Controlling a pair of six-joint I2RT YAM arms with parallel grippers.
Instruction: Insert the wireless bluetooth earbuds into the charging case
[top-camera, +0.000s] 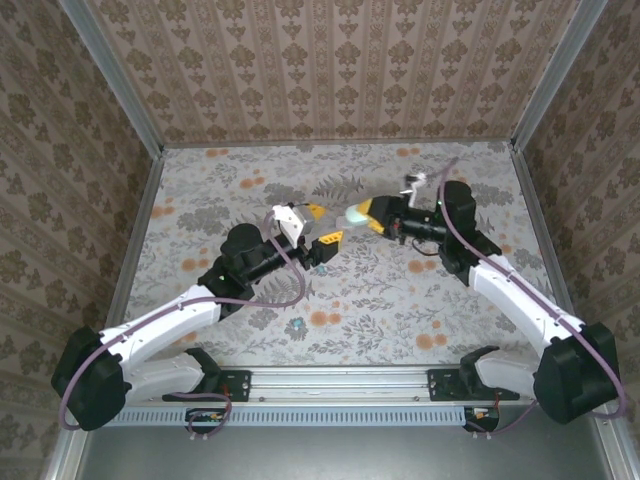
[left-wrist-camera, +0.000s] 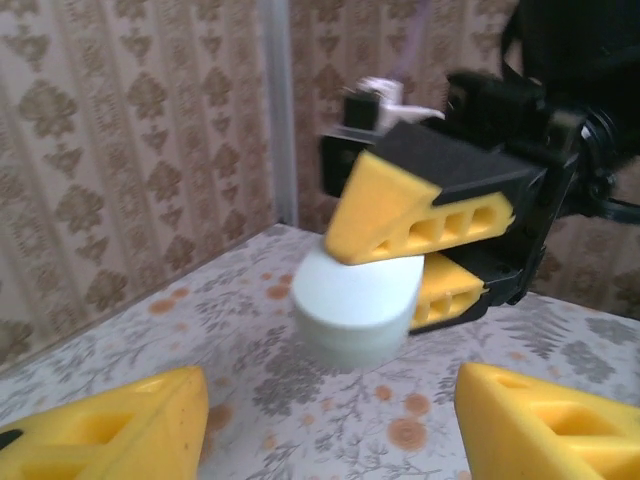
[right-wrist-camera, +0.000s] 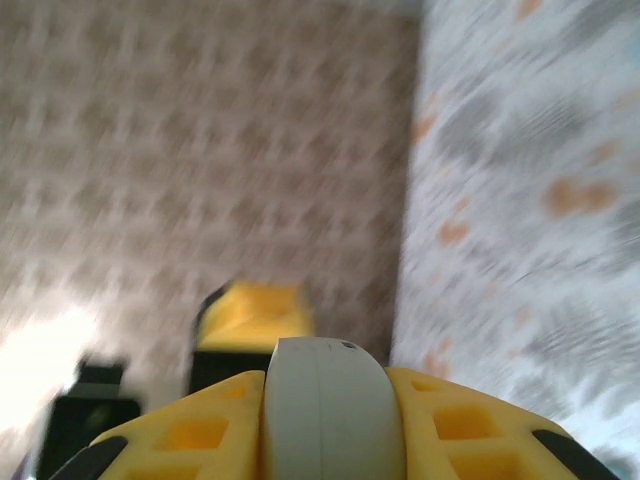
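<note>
Right of centre in the top view, a pale rounded charging case (top-camera: 354, 213) is pinched between the yellow fingers of the right gripper (top-camera: 362, 216). No earbud is seen lying on the floral table (top-camera: 200, 180). What the case holds cannot be told. Facing the case, the left gripper (top-camera: 322, 226) is held spread, with nothing between its fingers.
</note>
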